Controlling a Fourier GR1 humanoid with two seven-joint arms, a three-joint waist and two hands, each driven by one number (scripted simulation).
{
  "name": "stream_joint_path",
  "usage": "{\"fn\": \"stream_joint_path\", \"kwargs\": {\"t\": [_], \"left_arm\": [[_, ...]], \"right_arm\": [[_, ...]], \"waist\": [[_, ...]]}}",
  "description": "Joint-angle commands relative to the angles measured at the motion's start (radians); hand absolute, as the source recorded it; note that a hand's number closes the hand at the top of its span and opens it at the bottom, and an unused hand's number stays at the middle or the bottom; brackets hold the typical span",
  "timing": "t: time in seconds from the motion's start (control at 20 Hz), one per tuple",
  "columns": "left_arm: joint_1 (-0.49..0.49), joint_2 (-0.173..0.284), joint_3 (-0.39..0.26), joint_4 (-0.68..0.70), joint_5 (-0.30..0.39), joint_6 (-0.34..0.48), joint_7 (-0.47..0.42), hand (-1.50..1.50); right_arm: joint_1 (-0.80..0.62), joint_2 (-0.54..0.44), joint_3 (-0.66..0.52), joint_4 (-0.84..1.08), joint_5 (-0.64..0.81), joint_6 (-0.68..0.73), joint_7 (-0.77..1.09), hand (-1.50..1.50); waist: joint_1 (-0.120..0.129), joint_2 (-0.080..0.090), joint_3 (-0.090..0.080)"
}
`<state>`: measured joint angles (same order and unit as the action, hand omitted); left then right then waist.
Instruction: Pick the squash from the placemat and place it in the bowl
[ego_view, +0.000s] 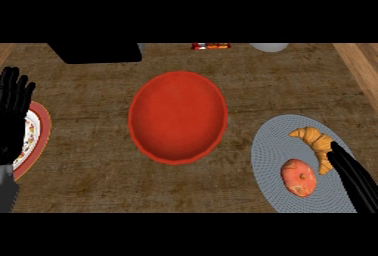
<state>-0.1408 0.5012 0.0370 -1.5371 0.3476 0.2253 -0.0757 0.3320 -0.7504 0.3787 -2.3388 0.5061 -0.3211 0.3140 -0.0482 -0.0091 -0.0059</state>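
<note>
Right hand (353, 176), fingers straight, holds nothing; squash (298, 177) just left on mat (275, 145). Bowl (178, 117) farther left. Left hand (12, 112) rests open.

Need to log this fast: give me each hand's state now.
Left hand: open, fingers up, resting at the left edge.
Right hand: open, fingers straight, holding nothing.

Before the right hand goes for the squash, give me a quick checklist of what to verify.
1. Squash on the grey placemat: ok.
2. Squash free of the fingers: ok, right hand is beside it, not holding.
3. Croissant close by the squash: not ok, may get bumped.
4. Red bowl holds nothing: ok.
5. Left hand open over the plate, away from the bowl: ok.
</note>
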Motion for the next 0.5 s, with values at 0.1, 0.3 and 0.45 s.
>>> {"fn": "stream_joint_path", "kwargs": {"t": [0.1,0.3,0.45], "left_arm": [[-0.023,-0.03,-0.027,0.012,-0.028,0.014,-0.005,0.0],[-0.043,-0.031,0.003,0.055,-0.01,-0.012,-0.03,0.0],[-0.066,-0.041,-0.013,0.084,-0.022,-0.026,-0.025,0.0]], "right_arm": [[0.054,-0.211,-0.087,-0.176,-0.046,0.254,0.282,-1.5],[0.094,-0.299,-0.094,-0.247,-0.109,0.384,0.343,-1.5],[0.046,-0.292,-0.075,-0.261,-0.123,0.459,0.43,-1.5]], "waist": [[0.018,0.008,0.0],[0.012,0.006,0.001],[0.025,0.008,0.003]]}}
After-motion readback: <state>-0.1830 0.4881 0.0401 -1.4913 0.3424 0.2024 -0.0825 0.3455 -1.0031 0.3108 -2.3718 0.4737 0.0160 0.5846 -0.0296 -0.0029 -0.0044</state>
